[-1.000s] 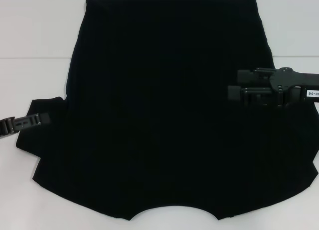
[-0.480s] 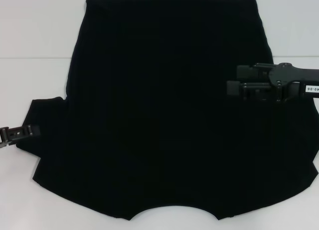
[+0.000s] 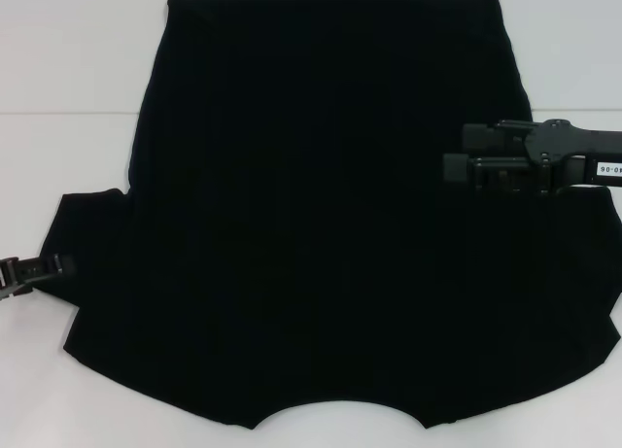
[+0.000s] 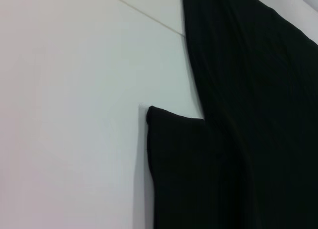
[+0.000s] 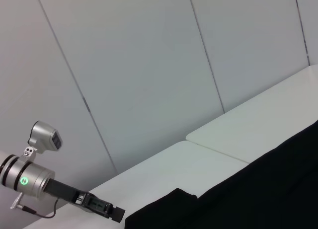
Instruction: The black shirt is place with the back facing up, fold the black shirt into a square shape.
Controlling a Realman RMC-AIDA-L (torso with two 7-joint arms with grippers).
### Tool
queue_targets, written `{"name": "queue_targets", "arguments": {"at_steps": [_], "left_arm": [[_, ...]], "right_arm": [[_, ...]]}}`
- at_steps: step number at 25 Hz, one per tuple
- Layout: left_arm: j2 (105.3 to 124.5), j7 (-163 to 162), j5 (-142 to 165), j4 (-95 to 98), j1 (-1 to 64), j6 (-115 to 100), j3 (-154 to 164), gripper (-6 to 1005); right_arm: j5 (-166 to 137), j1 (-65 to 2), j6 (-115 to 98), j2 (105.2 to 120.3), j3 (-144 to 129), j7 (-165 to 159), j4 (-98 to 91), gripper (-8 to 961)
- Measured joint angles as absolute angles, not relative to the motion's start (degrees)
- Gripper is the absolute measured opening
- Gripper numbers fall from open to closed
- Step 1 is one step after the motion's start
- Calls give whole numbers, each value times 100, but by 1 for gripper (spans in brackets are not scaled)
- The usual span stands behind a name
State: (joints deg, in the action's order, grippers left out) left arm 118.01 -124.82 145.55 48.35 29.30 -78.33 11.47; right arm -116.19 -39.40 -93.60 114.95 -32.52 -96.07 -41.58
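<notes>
The black shirt (image 3: pixel 330 215) lies flat on the counter (image 3: pixel 68 59). Left pincer (image 3: pixel 44 269), grip unreadable, touches the left-edge sleeve; right pincer (image 3: pixel 457 166), open, hovers mid-right. A shallow grab could slip.

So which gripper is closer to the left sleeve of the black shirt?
Left. The left gripper is at the cuff edge of the black shirt's left sleeve; the right gripper hovers above the opposite side.
</notes>
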Motion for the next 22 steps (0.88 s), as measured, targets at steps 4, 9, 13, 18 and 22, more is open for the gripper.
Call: {"name": "queue_targets", "arguments": {"at_steps": [4, 9, 13, 18, 22], "left_arm": [[11803, -12496, 14559, 4788, 2939, -7742, 1156, 886], [11804, -12500, 14559, 4731, 2949, -7639, 1160, 886], [11803, -12506, 14558, 4672, 2972, -7570, 1160, 886], [11798, -12507, 14557, 4651, 2991, -7482, 1197, 886], [11796, -12507, 14555, 4649, 3000, -7469, 1202, 886]], "right_arm": [[-11618, -3944, -9356, 11495, -3252, -9607, -4158, 841], [-11616, -3946, -9353, 11495, -3246, -9606, -4158, 841], [-11610, -3946, -9351, 11495, -3243, -9606, -4158, 841], [-11604, -3946, -9351, 11491, -3243, -9606, -4158, 840], [-11595, -3945, -9351, 11486, -3243, -9606, -4158, 840]]}}
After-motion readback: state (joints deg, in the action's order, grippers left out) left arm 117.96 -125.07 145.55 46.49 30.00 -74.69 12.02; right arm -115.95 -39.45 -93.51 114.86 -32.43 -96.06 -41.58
